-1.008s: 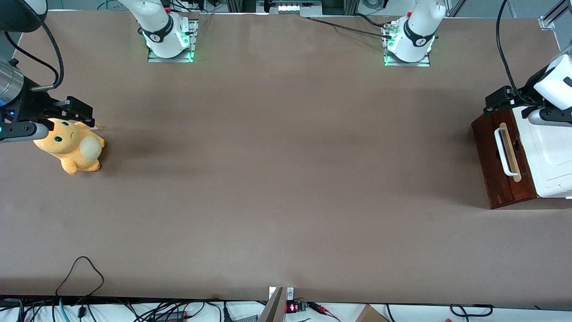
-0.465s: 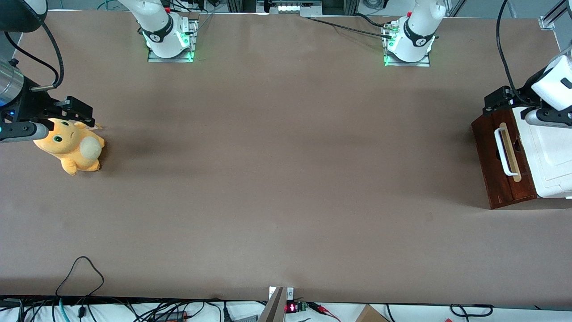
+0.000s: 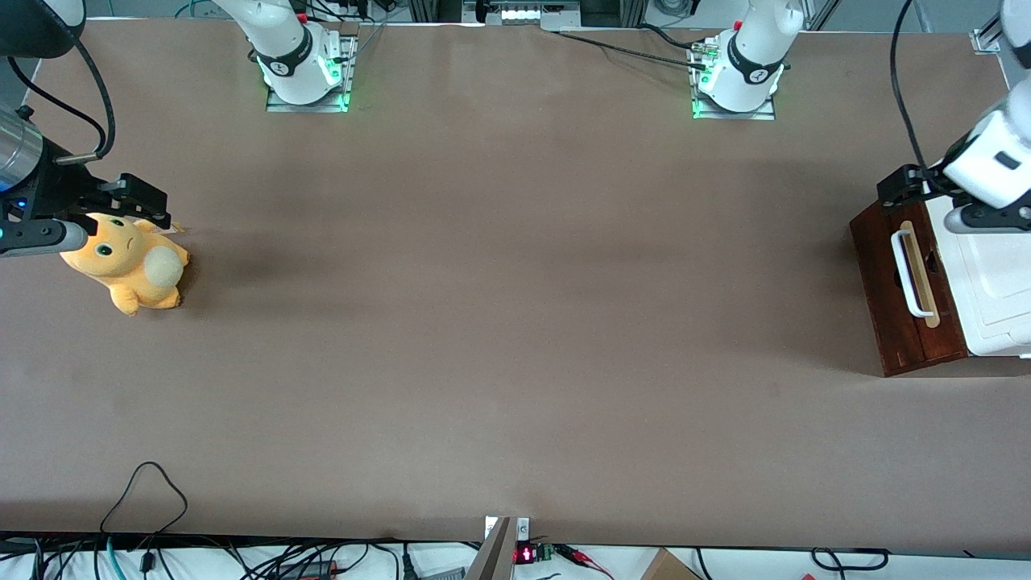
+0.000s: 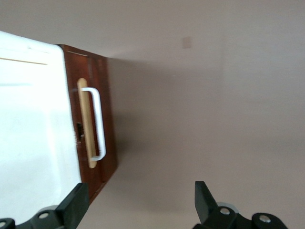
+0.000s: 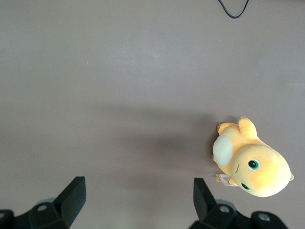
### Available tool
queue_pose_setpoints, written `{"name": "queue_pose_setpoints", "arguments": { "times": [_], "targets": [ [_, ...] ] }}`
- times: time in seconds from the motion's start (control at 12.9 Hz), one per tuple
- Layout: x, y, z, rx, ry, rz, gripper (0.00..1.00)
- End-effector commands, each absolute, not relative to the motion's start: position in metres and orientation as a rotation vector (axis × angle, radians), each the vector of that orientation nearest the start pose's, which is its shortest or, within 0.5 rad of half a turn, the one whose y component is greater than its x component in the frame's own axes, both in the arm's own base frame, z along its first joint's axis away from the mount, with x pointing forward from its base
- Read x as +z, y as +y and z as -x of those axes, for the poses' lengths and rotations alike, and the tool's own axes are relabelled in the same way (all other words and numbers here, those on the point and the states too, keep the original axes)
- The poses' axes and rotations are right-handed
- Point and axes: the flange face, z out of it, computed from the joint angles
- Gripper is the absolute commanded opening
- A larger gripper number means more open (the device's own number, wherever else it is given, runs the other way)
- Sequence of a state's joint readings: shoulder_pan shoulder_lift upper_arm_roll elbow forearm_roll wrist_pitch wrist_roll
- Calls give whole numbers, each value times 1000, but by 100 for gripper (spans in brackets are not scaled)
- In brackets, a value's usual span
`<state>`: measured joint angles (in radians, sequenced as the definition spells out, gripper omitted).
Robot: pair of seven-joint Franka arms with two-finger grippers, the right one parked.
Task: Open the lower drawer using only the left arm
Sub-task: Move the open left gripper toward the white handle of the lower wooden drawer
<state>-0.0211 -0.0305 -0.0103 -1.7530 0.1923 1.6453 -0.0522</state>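
Observation:
The lower drawer (image 3: 882, 274) is a dark reddish-brown front with a white bar handle (image 3: 905, 274) over a tan strip, and it sits shut in the white-topped cabinet (image 3: 991, 282) at the working arm's end of the table. My left arm's gripper (image 3: 904, 187) hovers above the cabinet's corner farther from the front camera, above the handle's end. In the left wrist view the gripper (image 4: 140, 205) is open and empty, its black fingers (image 4: 78, 202) wide apart over bare table in front of the drawer (image 4: 107, 129) and its handle (image 4: 97, 124).
An orange plush toy (image 3: 129, 262) lies toward the parked arm's end and also shows in the right wrist view (image 5: 252, 160). The brown table (image 3: 515, 322) stretches in front of the drawer. The working arm's base (image 3: 737, 76) stands at the table edge farthest from the front camera.
The left arm's white wrist has lowered and shifted a little. The gripper stays near the cabinet's corner. The drawer has not moved.

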Motion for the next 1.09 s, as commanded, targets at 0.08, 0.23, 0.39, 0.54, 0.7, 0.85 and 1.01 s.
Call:
{"name": "queue_pose_setpoints", "arguments": {
  "times": [0.08, 0.23, 0.39, 0.54, 0.7, 0.85, 1.01],
  "targets": [
    [526, -23, -555, 155, -78, 2730, 98],
    [491, -38, -556, 153, -109, 2570, 97],
    [451, -48, -554, 144, -150, 2433, 97],
    [412, -54, -551, 132, -168, 2320, 95],
    [362, -53, -546, 132, -201, 2188, 94],
    [321, -55, -537, 130, -143, 2070, 94],
    [284, -53, -532, 140, -102, 1961, 93]
  ]
}}
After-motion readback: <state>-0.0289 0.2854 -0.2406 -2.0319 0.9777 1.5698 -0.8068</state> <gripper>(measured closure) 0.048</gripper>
